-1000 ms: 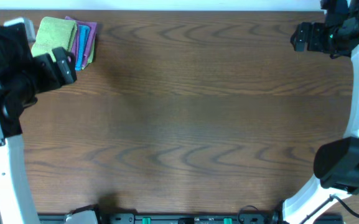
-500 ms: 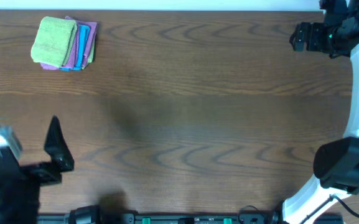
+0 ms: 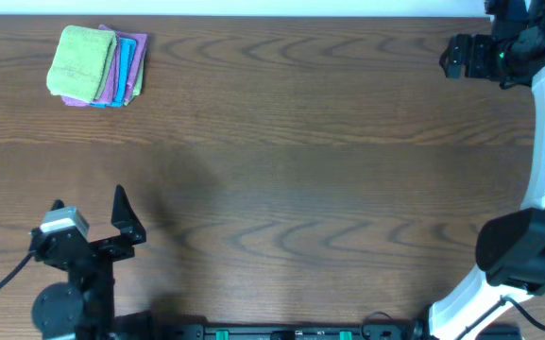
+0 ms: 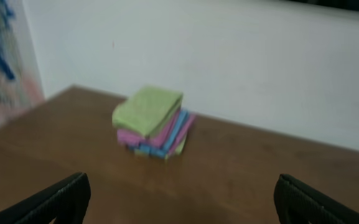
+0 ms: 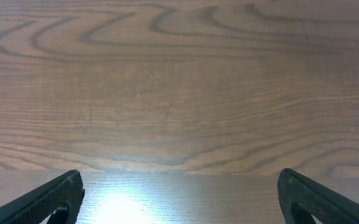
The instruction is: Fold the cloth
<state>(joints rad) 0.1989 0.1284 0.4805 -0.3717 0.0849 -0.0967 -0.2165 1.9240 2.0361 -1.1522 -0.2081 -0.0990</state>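
Two tools are in play, and the left one matters here. My left tool hangs over the near left part of the desk. Its fingers are spread wide with nothing between them, and the left wrist view shows the two tips far apart at the bottom corners.

The cloth lies in the far left corner. It looks already folded into a compact pad and sits on top of a purple cloth and a turquoise cloth, whose edges peek out on its right side. I judge the folding itself as good as done.

From the left tool the cloth lies almost straight ahead toward the far edge, well apart and a touch to the left. Its longer side runs roughly far to near with a slight lean, so it is nearly in line with that tool's reach.

My right tool sits at the far right, also spread and holding nothing, and its wrist camera sees only bare wood. The whole width of the desk lies between it and the cloth, so any touch-up falls to the left arm.
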